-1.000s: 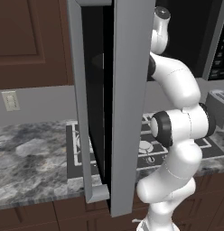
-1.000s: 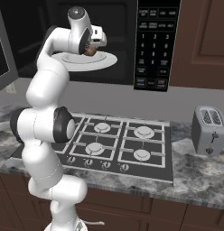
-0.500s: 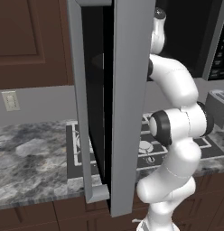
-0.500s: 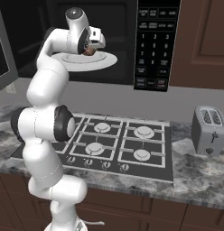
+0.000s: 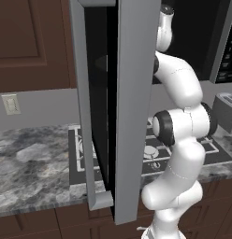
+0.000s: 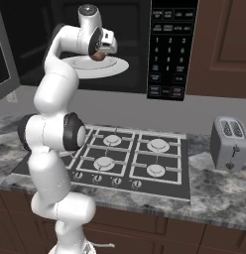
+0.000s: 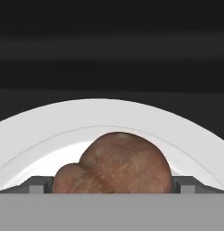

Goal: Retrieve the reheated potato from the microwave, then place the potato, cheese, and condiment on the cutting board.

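Lying crosswise on the white plate [image 7: 50, 135], the potato [image 7: 114, 164] sits between the spread gripper [image 7: 112, 187].

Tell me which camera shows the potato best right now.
The hand view: the potato sits large and close on the white plate, between the open gripper's fingertips. The right base view gives a small brown bit under the hand; in the left base view the microwave door blocks it.
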Robot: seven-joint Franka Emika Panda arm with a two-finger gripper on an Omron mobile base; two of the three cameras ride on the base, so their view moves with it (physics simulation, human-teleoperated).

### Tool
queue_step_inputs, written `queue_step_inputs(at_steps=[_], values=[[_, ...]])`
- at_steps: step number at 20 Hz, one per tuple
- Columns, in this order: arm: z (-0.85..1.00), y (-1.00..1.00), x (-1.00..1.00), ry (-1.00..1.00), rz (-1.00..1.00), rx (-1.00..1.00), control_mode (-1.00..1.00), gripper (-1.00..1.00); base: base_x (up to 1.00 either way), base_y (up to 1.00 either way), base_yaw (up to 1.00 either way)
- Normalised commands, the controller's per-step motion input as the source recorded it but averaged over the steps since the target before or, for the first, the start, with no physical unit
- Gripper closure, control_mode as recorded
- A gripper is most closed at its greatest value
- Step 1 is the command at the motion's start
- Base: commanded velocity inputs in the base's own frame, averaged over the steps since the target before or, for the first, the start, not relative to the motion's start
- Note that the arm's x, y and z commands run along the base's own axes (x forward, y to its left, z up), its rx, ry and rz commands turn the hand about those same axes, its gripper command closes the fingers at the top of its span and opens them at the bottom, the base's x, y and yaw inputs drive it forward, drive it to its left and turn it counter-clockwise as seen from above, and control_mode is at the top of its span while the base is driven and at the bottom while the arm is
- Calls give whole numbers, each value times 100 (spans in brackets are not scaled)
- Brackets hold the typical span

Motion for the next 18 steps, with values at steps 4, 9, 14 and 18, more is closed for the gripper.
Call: queue_step_inputs(at_steps=[4,9,14,18], values=[[-40,9,2,6,0,7,-100,-100,0,0,0],[-42,12,-1,3,0,4,-100,100,0,0,0],[-49,20,-7,1,-1,0,-100,100,0,0,0],[-42,13,-7,0,-1,4,-100,100,0,0,0]])
